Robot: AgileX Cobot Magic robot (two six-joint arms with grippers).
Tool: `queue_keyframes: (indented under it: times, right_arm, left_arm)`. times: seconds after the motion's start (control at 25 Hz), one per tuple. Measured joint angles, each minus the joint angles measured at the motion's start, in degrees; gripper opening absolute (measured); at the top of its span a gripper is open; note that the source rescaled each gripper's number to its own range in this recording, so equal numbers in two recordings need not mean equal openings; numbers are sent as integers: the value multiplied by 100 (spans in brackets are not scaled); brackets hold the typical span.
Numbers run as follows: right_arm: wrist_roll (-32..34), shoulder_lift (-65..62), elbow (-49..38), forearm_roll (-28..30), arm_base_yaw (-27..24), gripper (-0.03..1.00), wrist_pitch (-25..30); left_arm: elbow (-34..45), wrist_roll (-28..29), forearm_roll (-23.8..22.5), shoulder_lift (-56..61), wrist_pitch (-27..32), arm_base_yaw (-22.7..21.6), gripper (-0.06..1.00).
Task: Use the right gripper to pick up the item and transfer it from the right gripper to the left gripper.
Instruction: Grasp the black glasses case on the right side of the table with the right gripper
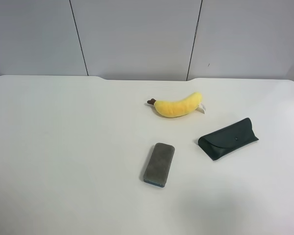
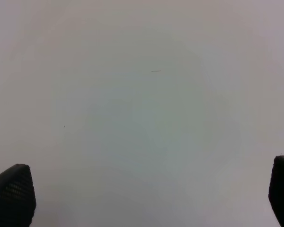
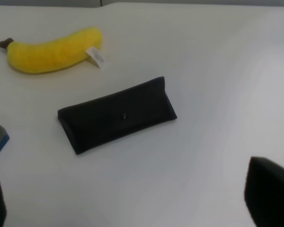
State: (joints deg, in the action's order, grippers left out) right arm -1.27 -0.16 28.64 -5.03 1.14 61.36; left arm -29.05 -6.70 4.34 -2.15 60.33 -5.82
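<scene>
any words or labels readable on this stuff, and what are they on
white tag on the plush banana: has faint print, too small and blurred to read
dark glasses case: no text visible
grey felt block: no text visible

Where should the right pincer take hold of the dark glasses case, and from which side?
Probably mid-length, across the short width of the glasses case, coming down from above. It lies flat on the table, long and narrow, with both long edges free; the plush banana lies apart from it. The right pincer stands open.
</scene>
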Motion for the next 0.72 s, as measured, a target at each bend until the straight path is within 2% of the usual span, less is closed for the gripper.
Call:
queue_keyframes:
  times: [0.72]
  right_arm:
    - [0, 23, 35, 0, 0, 100, 27]
  left_arm:
    - [0, 0, 0, 0, 0, 0, 100]
